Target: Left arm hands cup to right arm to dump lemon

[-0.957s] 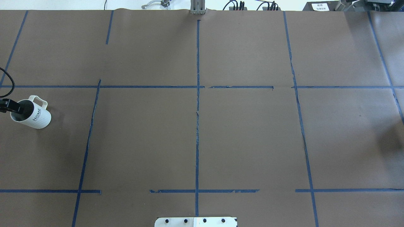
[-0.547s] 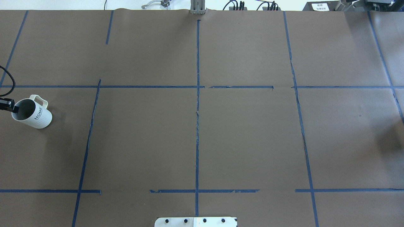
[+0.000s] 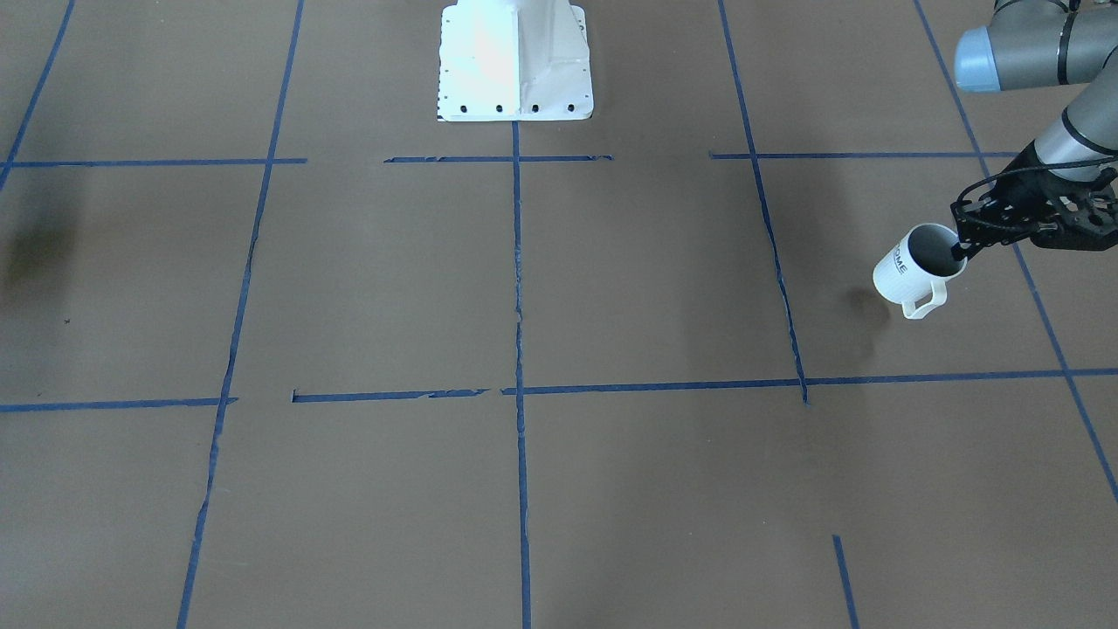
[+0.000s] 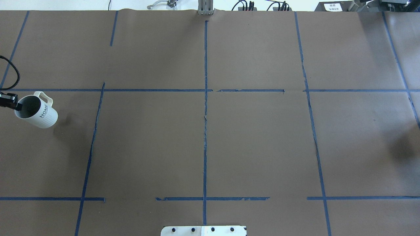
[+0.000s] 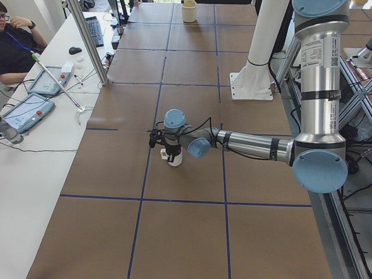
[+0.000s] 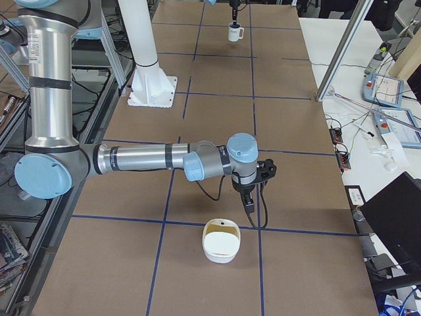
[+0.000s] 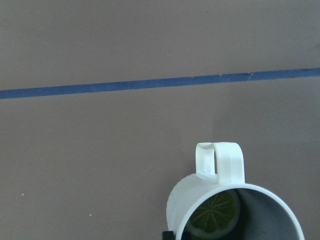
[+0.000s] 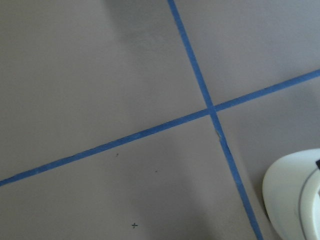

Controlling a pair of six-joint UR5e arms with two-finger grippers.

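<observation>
The white ribbed cup (image 4: 38, 113) with "HOME" lettering hangs tilted just above the table at the far left, its shadow apart from it. My left gripper (image 4: 16, 105) is shut on the cup's rim, one finger inside and one outside. This also shows in the front-facing view, with the cup (image 3: 913, 266) and the left gripper (image 3: 961, 248). In the left wrist view a lemon slice (image 7: 215, 216) lies inside the cup (image 7: 220, 195), whose handle points away. My right gripper (image 6: 249, 199) shows only in the exterior right view, pointing down over the table. I cannot tell whether it is open or shut.
A white bowl (image 6: 221, 240) sits on the table just in front of the right gripper; its rim shows in the right wrist view (image 8: 292, 195). The white robot base (image 3: 515, 61) stands mid-table. Blue tape lines cross the brown surface. An operator sits at a side desk (image 5: 14, 46).
The cup has risen off the table in the left gripper and shifted slightly away from the robot. Its shadow now lies apart from it.
</observation>
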